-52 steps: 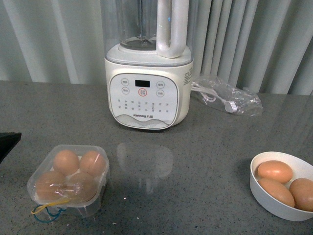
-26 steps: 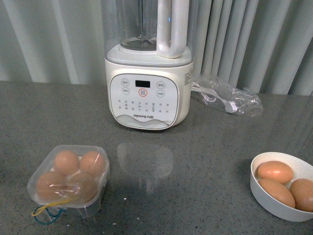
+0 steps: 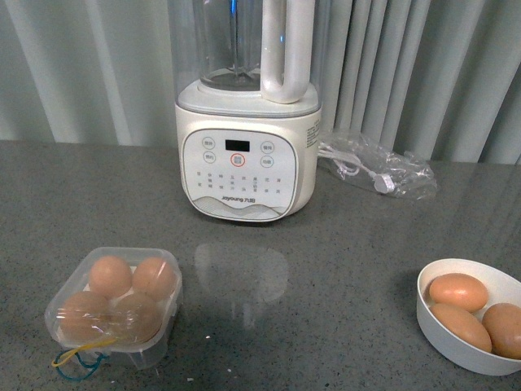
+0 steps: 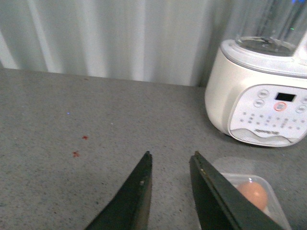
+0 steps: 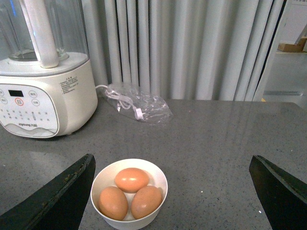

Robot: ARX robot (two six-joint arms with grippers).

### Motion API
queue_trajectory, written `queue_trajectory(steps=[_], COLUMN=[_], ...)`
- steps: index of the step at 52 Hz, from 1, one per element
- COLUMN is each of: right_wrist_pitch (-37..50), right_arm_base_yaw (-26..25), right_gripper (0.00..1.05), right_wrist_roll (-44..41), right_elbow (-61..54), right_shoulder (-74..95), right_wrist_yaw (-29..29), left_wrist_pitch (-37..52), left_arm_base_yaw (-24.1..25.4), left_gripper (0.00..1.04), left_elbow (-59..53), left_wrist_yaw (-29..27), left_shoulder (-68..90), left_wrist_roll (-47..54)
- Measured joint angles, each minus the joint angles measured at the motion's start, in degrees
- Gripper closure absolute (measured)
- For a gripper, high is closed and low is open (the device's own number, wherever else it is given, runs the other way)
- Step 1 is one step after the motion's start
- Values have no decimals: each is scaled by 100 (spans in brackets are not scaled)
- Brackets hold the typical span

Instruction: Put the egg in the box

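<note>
Grey speckled surface [image 3: 342, 269] runs back to pale pleated curtains [image 3: 423, 73], and you'll see a cream blender [image 3: 248, 155] by its far edge with a bagged cable [image 3: 378, 167] beside it. Your box [image 3: 114, 303] sits near the front left corner, lid shut over four brown eggs. Toward the front right corner, a white bowl [image 3: 440, 326] holds three more eggs. Your left pincer [image 4: 170, 165] hangs narrowly parted, holding nothing; your right pincer [image 5: 172, 165] is spread wide on the near side of the bowl, also bare.
</note>
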Motion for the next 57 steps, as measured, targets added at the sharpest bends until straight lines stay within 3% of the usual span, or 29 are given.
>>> queue_trajectory(steps=[6,57], right_wrist_pitch=[0,0], right_arm_base_yaw=[0,-2], right_gripper=[7,7], right_wrist_roll=[0,0], right_elbow=[0,0], right_shoulder=[0,0], right_wrist_yaw=[-4,-4], left_wrist_pitch=[186,-2828], left_arm_base_yaw=[-63,-70], left_gripper=[102,101], left_elbow=[-243,-383], left_wrist_yaw=[-13,-31], left_shoulder=[-168,-3475], left_wrist_roll=[17,44])
